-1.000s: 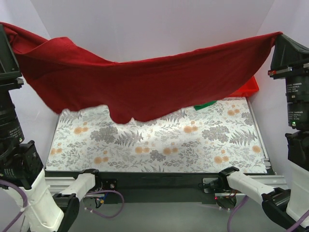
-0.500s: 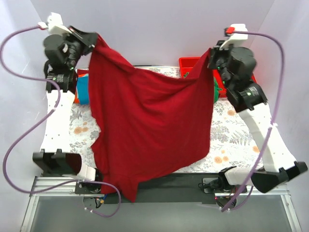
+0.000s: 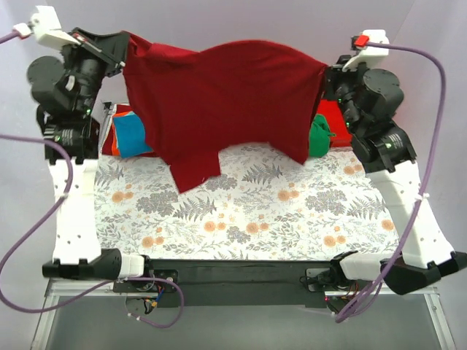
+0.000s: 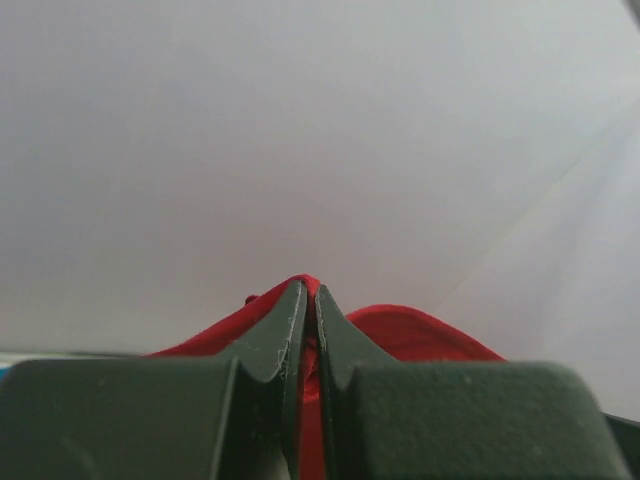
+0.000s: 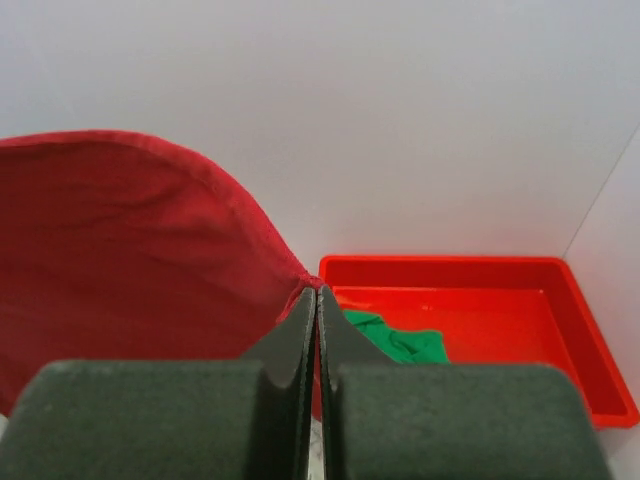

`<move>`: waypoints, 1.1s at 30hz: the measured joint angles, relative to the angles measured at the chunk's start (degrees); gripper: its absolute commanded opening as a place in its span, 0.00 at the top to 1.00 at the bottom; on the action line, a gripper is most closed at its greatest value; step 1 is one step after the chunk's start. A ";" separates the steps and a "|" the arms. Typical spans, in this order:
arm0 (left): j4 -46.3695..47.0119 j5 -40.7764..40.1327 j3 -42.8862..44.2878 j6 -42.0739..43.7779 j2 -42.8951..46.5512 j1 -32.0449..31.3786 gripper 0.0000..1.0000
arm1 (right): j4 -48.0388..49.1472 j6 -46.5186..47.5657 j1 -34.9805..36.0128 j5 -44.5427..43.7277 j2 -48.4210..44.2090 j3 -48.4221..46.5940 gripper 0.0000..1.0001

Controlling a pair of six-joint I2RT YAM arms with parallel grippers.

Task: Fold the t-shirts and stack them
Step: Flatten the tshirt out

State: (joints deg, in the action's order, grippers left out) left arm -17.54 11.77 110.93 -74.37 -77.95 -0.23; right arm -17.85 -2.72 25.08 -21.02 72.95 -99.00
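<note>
Dark red cloth: the large dark red t-shirt (image 3: 219, 102) hangs spread in the air between the two arms, over the far half of the floral table cloth (image 3: 255, 211). The left gripper (image 3: 125, 44) is pinched tight on one top corner, the right gripper (image 3: 326, 73) is pinched tight on the other, and both wrist views show jaws closed with red fabric between them. The lower edge is uneven, with one flap drooping lower on the left side; I cannot tell whether it touches the table. A blue t-shirt (image 3: 131, 135) lies far left, and a green t-shirt (image 3: 318, 138) is far right at the red tray (image 5: 440, 265). The step looks to be laying the shirt flat. Lower both hands level and keep the top edge taut, so the hanging hem lands first — then draw the cloth out smoothly. Watch that the low flap does not tuck under — and keep clear of the blue and green shirts.
</note>
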 measured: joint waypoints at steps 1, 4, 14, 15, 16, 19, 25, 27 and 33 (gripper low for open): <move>0.07 -0.57 0.46 0.22 1.53 0.00 1.00 | 0.00 0.02 0.00 -0.07 -0.96 -0.02 0.99; 1.44 -2.86 0.72 1.40 6.58 0.00 1.00 | 0.04 0.37 0.00 -0.98 -5.07 -0.24 0.99; 7.74 -11.26 5.31 8.76 21.22 0.02 1.00 | 5.18 4.83 0.00 -4.00 -16.13 -4.92 0.99; 8.55 -11.63 5.70 9.31 22.25 0.00 1.00 | 5.90 5.38 0.00 -4.24 -16.87 -5.62 0.99; 9.16 -11.85 6.10 9.70 22.99 0.02 1.00 | 6.43 5.95 0.00 -4.39 -17.33 -6.49 0.99; 11.04 -11.98 7.56 10.56 24.15 0.02 1.00 | 8.04 6.95 0.00 -4.44 -17.59 -9.03 0.99; 12.24 -11.76 6.75 10.80 23.56 0.00 1.00 | 9.99 8.35 0.00 -5.07 -16.52 -8.85 0.99; 12.61 -11.74 4.52 10.69 22.99 0.00 1.00 | 10.64 8.63 0.00 -5.75 -15.45 -7.61 0.99; 15.13 -12.52 -11.02 10.71 21.18 0.00 1.00 | 13.90 8.81 0.00 -8.09 -10.29 2.71 0.99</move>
State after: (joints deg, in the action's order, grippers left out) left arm -2.42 -0.75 99.92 -63.66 -56.77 -0.23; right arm -3.95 6.09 25.08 -29.10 62.65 -96.29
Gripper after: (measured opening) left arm 0.024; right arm 0.020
